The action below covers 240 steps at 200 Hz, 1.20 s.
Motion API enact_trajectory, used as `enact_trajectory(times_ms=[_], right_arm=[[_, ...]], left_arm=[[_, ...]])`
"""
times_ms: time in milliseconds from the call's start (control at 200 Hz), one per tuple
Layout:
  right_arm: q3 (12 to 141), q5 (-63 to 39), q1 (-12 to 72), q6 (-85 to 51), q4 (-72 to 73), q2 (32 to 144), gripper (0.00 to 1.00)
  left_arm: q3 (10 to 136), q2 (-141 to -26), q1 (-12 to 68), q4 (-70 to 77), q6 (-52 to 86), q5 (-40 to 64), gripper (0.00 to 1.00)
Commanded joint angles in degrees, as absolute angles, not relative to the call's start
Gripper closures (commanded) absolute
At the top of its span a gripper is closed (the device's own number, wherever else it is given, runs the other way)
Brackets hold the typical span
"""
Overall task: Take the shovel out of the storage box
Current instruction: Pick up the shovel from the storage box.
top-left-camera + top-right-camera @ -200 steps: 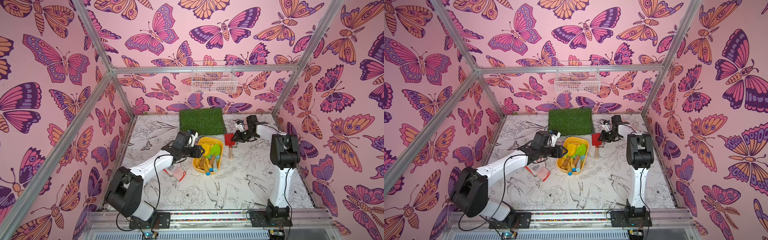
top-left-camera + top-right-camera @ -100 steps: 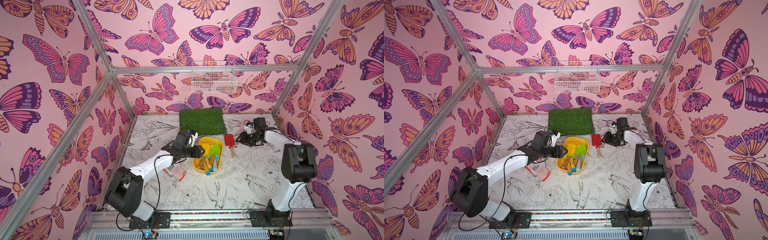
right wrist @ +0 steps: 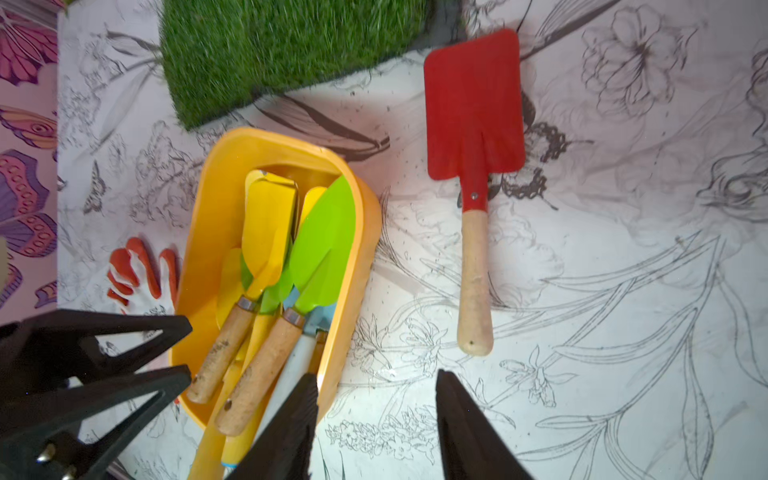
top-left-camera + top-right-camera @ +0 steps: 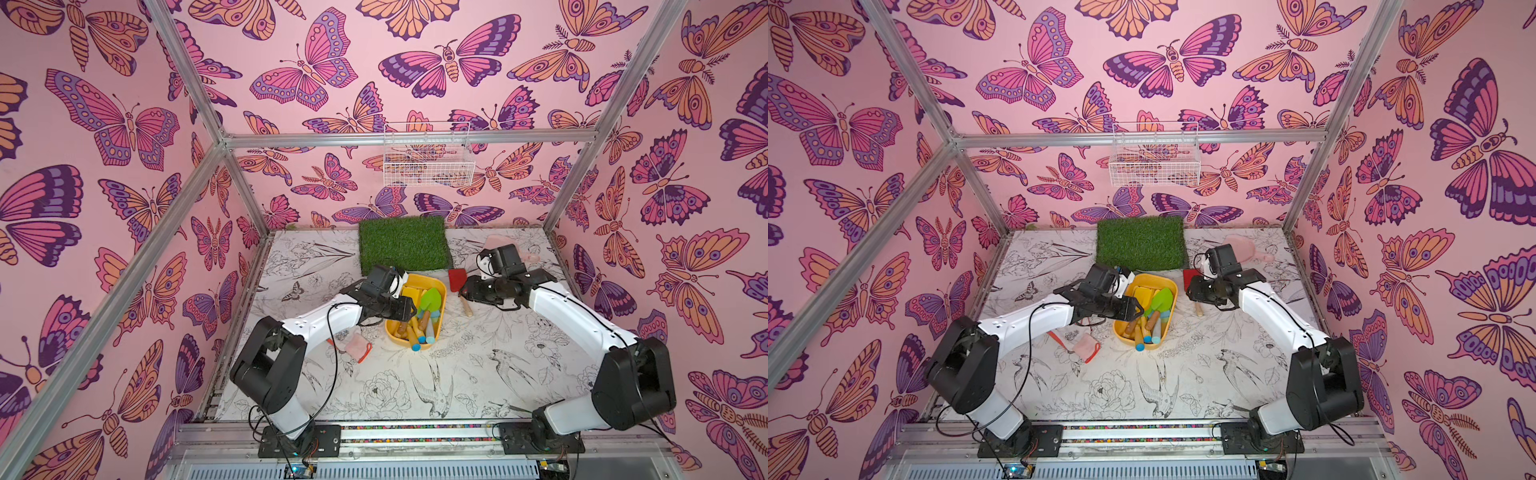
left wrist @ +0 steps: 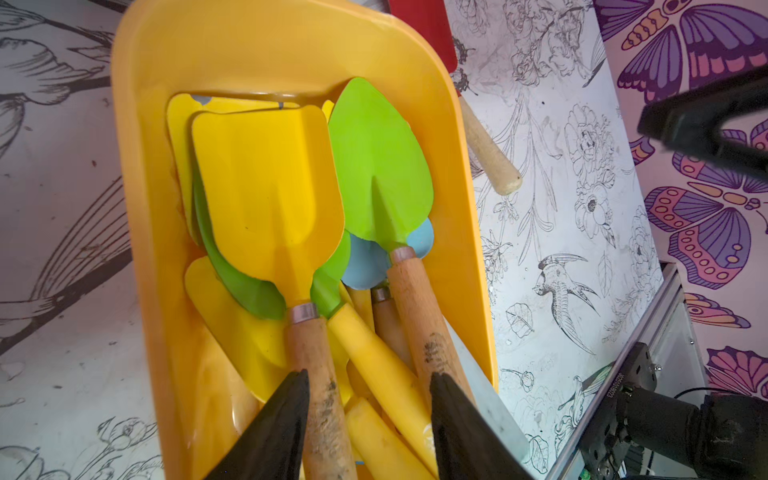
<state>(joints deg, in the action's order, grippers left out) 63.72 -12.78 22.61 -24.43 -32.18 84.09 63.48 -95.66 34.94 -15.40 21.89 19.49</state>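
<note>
reference: 12 o'clock is the back wall, as seen from the front rail.

the storage box (image 5: 249, 45) sits near the middle of the table (image 4: 478, 374), with its long axis running roughly 12 to 6. a grass mat (image 4: 405, 243) lies at its 12 o'clock. a glove (image 4: 353, 345) lies at its 8 o'clock.

several shovels lie stacked inside the box, blades toward 12 o'clock and handles toward 6. topmost are a yellow shovel (image 5: 266, 195) and a green shovel (image 5: 378, 166), both with wooden handles. a blue blade shows beneath the green one.

a red shovel (image 3: 473, 112) lies flat on the table at the box's 2 o'clock. it is just beside the box and clear of the rim, with its handle pointing toward 5 o'clock.

left gripper (image 5: 368, 384): reaches in from 8 o'clock, over the handle end of the box. the jaws stand apart, straddling the handles of the yellow and green shovels. no clamp on either is visible.

right gripper (image 3: 376, 380): hovers above bare table between the box and the red shovel's handle. the jaws are released, with nothing between them.
</note>
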Motion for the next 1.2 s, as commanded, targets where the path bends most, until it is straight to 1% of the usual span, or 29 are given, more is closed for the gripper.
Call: enact_trajectory(times_ms=[0,426,656,921,1117,1197], right_arm=[[62.4,-10.0,23.6,-25.2,-35.1,81.7,0.49],[59.5,-10.6,23.8,-24.5,-34.5,79.1,0.49],[58.4,-11.3,23.8,-24.2,-34.0,77.8,0.49],[58.1,-11.3,23.9,-23.2,-35.2,75.8,0.49],[57.2,-11.0,23.9,-23.4,-34.9,74.2,0.5],[57.3,-11.0,23.9,-23.7,-35.0,74.1,0.5]], left_arm=[[66.6,-97.9,36.2,-19.4,20.5,18.3,0.48],[76.0,-106.7,39.1,-27.2,20.8,18.5,0.49],[80.9,-111.0,40.6,-32.0,20.3,16.6,0.49],[83.4,-114.1,41.4,-35.1,20.8,17.2,0.61],[83.8,-114.4,41.6,-35.6,20.9,17.4,0.77],[84.0,-114.1,41.6,-35.5,20.8,17.0,0.81]])
